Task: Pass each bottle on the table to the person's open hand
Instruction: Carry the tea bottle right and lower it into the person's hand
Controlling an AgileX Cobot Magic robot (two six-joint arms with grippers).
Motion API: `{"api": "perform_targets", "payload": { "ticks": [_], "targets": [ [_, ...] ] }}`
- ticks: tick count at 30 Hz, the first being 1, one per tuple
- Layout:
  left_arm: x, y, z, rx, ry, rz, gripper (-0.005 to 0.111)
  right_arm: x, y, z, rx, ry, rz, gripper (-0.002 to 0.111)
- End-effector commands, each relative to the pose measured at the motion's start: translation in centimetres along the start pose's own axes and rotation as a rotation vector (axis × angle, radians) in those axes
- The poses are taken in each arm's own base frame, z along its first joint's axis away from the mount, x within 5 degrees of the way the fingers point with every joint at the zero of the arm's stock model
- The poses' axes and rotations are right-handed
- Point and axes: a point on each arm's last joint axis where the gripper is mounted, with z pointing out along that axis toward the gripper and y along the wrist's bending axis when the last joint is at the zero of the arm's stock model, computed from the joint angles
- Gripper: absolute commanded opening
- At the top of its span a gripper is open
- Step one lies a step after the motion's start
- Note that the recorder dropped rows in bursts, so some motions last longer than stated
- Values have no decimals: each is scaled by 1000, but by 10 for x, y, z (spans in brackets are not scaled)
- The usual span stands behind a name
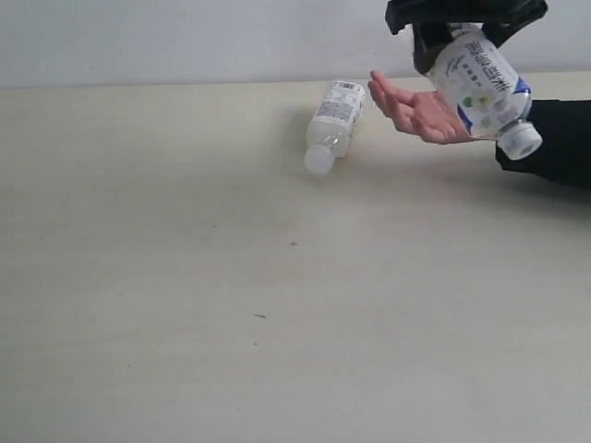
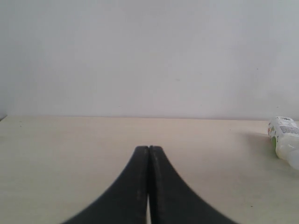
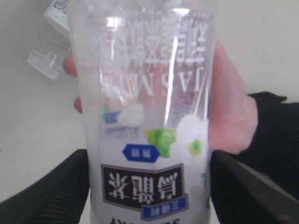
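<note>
My right gripper point(image 1: 462, 32) is shut on a white-labelled bottle point(image 1: 485, 88), held in the air with its white cap tilted down, right over the person's open hand point(image 1: 416, 111). In the right wrist view that bottle point(image 3: 149, 116) fills the frame between my black fingers point(image 3: 51, 191), with the hand point(image 3: 231, 121) behind it. A second white-capped bottle point(image 1: 334, 122) lies on its side on the cream table point(image 1: 231, 305), left of the hand; it shows at the edge of the left wrist view point(image 2: 286, 139). My left gripper point(image 2: 148, 150) is shut and empty, out of the exterior view.
The person's black sleeve point(image 1: 554, 138) lies across the table's far right. A pale wall point(image 1: 185, 37) rises behind the table's far edge. A few tiny dark specks point(image 1: 294, 244) mark the tabletop.
</note>
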Motion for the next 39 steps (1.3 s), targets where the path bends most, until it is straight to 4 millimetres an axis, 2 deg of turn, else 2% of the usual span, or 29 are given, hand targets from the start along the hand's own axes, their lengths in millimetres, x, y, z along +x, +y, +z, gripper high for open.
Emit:
{"api": "perform_targets", "payload": {
  "ticks": [1, 5, 10, 14, 29, 35, 39],
  "targets": [
    [-1, 0, -1, 4, -11, -2, 0, -17, 1, 24, 17, 12, -12, 0],
    [-1, 0, -1, 4, -11, -2, 0, -26, -1, 50, 90, 33, 7, 0],
    [-1, 0, -1, 4, -11, -2, 0, -28, 0, 82, 130, 74, -22, 0],
    [-1, 0, -1, 4, -11, -2, 0, -29, 3, 97, 129, 65, -14, 0],
    [-1, 0, -1, 4, -11, -2, 0, -30, 3, 100, 127, 55, -11, 0],
    [-1, 0, -1, 4, -11, -2, 0, -32, -2, 99, 188, 41, 0, 0],
    [-1, 0, -1, 4, -11, -2, 0, -31, -7, 98, 238, 45, 16, 6]
  ]
}}
